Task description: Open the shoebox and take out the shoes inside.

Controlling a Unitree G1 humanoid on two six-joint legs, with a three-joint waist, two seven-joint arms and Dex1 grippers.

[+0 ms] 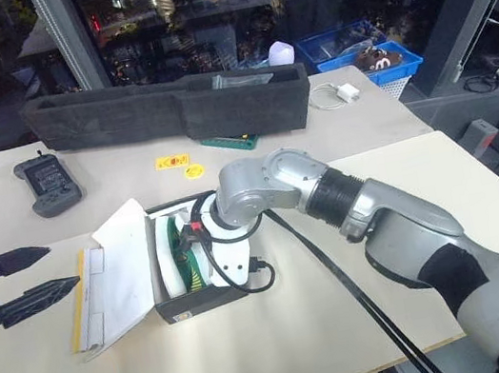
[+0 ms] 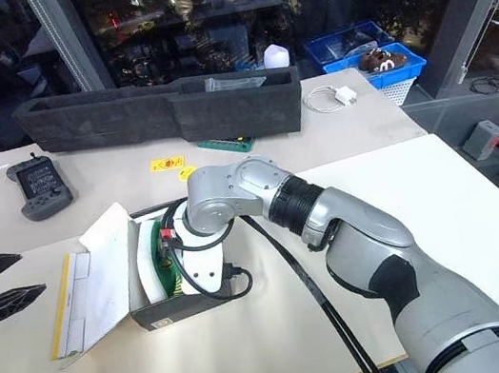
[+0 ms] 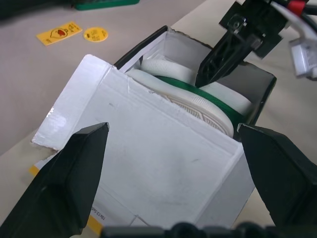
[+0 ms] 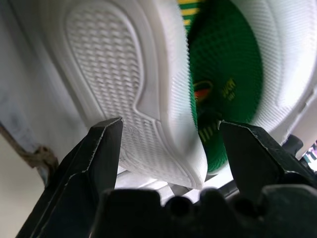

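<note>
The shoebox (image 1: 197, 302) stands open on the table, black-sided, with its lid (image 1: 113, 288) folded out flat to the left, white inside and yellow at the edge. The shoes (image 3: 198, 99) lie in it on their sides, white-soled with green uppers. My right gripper (image 4: 171, 124) reaches down into the box, open, its fingers (image 4: 94, 163) straddling one shoe's white sole (image 4: 109, 74) beside the green upper (image 4: 228, 64). My left gripper (image 1: 62, 266) hovers open left of the lid, holding nothing.
A long black foam tray (image 1: 168, 109) runs along the back of the table. A grey handheld controller (image 1: 48, 181) lies at the back left, and yellow stickers (image 1: 173, 161) lie behind the box. Black cables trail from my right arm's wrist toward the front edge.
</note>
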